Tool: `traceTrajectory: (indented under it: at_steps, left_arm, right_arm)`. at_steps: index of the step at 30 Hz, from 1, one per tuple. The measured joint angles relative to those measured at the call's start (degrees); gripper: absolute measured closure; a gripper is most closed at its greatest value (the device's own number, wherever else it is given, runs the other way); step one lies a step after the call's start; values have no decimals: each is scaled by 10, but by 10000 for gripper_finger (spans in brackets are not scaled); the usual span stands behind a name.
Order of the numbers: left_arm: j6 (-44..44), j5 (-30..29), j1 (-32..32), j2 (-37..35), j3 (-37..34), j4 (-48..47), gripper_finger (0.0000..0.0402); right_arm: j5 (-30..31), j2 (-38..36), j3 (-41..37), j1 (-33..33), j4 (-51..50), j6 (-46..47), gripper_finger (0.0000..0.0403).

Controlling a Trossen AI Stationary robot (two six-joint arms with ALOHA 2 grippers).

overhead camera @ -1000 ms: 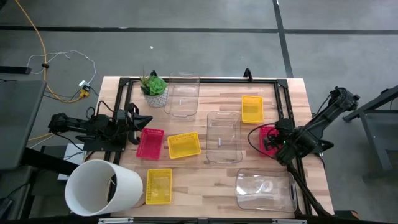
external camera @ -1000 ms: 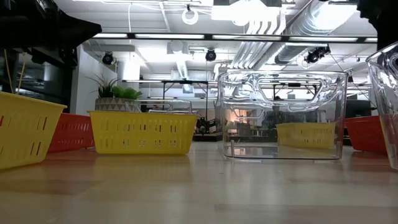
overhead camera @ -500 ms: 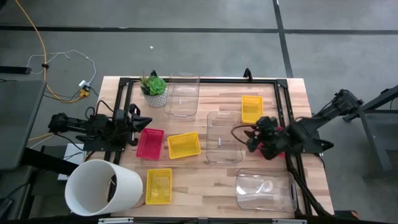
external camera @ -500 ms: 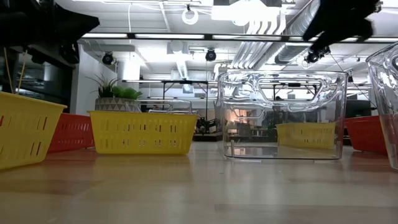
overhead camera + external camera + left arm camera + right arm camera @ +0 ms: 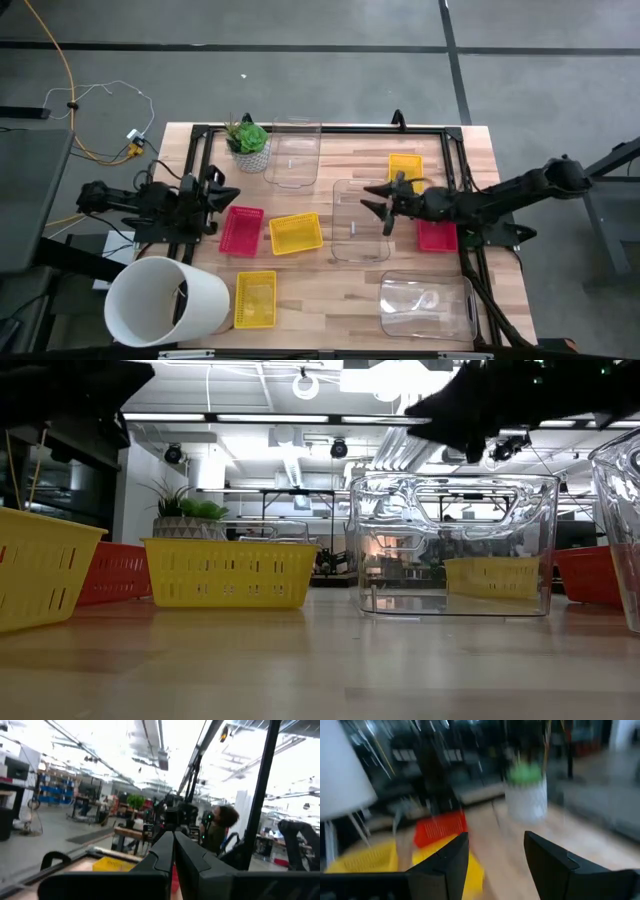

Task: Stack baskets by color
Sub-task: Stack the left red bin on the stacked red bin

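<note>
My right gripper (image 5: 370, 200) hangs open and level over the middle clear basket (image 5: 352, 235), touching nothing; it shows dark at the top of the low view (image 5: 470, 405). Behind its arm sits a yellow basket (image 5: 405, 165), and partly under the arm, on its near side, a pink basket (image 5: 437, 237) near the right edge. Another pink basket (image 5: 242, 230) and a yellow basket (image 5: 296, 233) lie left of centre, and a third yellow one (image 5: 255, 298) sits near the front. Clear baskets stand at the far side (image 5: 294, 152) and the near right (image 5: 425, 305). My left gripper (image 5: 225, 193) waits shut at the left edge.
A big white tub (image 5: 165, 300) lies at the near left corner. A green plant in a white pot (image 5: 247, 143) stands at the far left. A black frame rail (image 5: 330, 128) runs along the table's far edge and sides. Bare wood shows between the middle baskets and the near edge.
My right gripper has swung from over the pink basket at the right edge toward the table's left, ending above the middle clear basket. It has turned from pointing down to pointing level and stays open.
</note>
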Motion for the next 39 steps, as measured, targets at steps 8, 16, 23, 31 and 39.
traceTrajectory:
  at_steps: [8, 16, 23, 31, 39]
  left_arm:
    - [-9, 1, 0, 125, 55, 16, 377]
    - [15, 30, -12, 333, 140, 17, 338]
    - [41, -33, -55, 397, 170, 35, 302]
    - [5, -140, -108, 401, 171, 25, 246]
    - [-104, -240, -162, 409, 265, -216, 221]
  right_arm:
    - [-56, -2, 11, -10, 101, -101, 226]
    - [-62, -2, 35, -10, 45, -105, 226]
    - [-61, -1, 35, -10, 30, -105, 226]
    - [-59, -1, 35, -10, 24, -99, 226]
    - [-59, -1, 35, -10, 17, -86, 226]
